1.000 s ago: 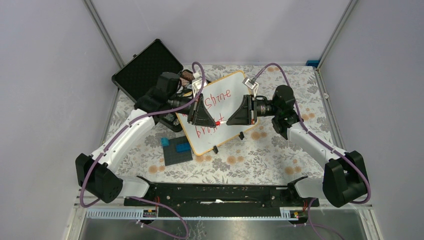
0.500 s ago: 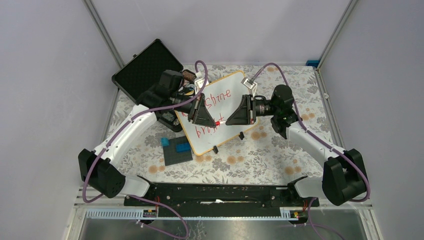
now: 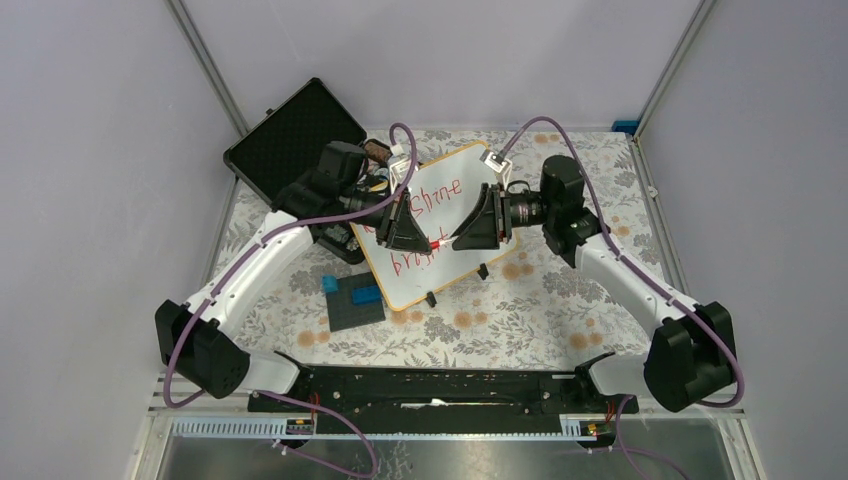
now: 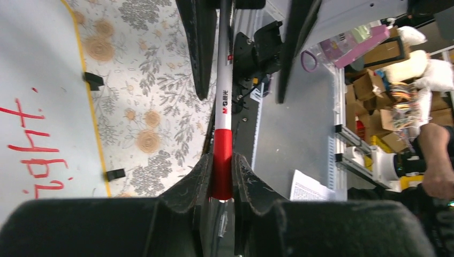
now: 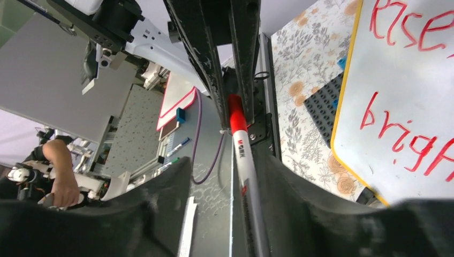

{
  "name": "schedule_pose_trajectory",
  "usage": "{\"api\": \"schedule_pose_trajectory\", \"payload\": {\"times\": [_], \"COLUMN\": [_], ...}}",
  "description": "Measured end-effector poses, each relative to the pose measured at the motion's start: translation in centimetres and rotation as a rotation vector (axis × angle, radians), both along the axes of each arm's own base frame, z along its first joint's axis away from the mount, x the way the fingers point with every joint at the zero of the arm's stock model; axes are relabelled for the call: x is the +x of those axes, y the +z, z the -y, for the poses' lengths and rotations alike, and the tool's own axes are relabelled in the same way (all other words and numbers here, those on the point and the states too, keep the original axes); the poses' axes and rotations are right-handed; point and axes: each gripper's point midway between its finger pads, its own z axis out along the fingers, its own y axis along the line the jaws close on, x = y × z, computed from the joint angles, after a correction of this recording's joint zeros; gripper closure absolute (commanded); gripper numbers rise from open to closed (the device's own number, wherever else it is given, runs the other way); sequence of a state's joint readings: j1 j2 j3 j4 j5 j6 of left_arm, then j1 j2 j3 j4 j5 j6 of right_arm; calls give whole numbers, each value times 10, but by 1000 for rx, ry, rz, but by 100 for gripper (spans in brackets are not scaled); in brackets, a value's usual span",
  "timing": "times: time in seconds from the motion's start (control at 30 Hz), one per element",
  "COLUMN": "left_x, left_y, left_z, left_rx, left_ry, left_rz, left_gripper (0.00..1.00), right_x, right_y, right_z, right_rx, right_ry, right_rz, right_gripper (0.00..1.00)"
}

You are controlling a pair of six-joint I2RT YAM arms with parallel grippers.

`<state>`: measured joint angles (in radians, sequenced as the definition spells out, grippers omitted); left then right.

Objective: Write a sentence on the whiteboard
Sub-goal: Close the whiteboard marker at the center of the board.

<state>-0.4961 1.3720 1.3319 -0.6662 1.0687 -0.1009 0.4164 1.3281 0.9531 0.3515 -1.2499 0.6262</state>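
Observation:
The whiteboard (image 3: 455, 268) lies tilted on the floral table, with the sentence (image 3: 437, 196) on it in red handwriting, two lines. Above the board a white marker with a red end (image 3: 440, 244) runs level between the two grippers. My left gripper (image 3: 426, 240) is shut on the red end; its pads (image 4: 241, 171) press it from both sides in the left wrist view. My right gripper (image 3: 461, 241) faces it, open. In the right wrist view the marker (image 5: 243, 155) lies along one finger (image 5: 278, 176), with a wide gap to the other.
An open black case (image 3: 295, 140) sits at the back left. A dark grey plate (image 3: 345, 312) with blue blocks (image 3: 366, 295) lies left of the board's near corner. The board's black feet (image 3: 432, 298) stick out at its near edge.
The right gripper was shut on the marker's white end and has now opened. Its wrist has shifted slightly toward the back. The left gripper keeps hold of the red end.

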Motion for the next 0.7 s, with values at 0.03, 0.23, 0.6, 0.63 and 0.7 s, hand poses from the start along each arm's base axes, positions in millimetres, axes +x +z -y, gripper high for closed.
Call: {"api": "schedule_pose_trajectory", "payload": {"times": [0.03, 0.23, 0.6, 0.63, 0.7], "left_x": [3, 7, 2, 2, 1], "left_y": [-1, -11, -35, -35, -35], "left_z": [0, -5, -8, -8, -8], "left_rx": [0, 46, 126, 127, 129], "left_ry": [3, 4, -16, -15, -14], "left_rz": [25, 84, -31, -37, -43], "left_gripper": [100, 100, 100, 100, 100], "right_x": [1, 21, 5, -1, -12], "right_y": [2, 12, 0, -5, -12], "right_z": [2, 30, 50, 48, 45], "right_rx": [-4, -56, -393, -420, -470], "right_ry": [-6, -80, -115, -87, -37], "right_rz": [8, 105, 529, 553, 599], "right_gripper": [23, 16, 26, 28, 32]}}
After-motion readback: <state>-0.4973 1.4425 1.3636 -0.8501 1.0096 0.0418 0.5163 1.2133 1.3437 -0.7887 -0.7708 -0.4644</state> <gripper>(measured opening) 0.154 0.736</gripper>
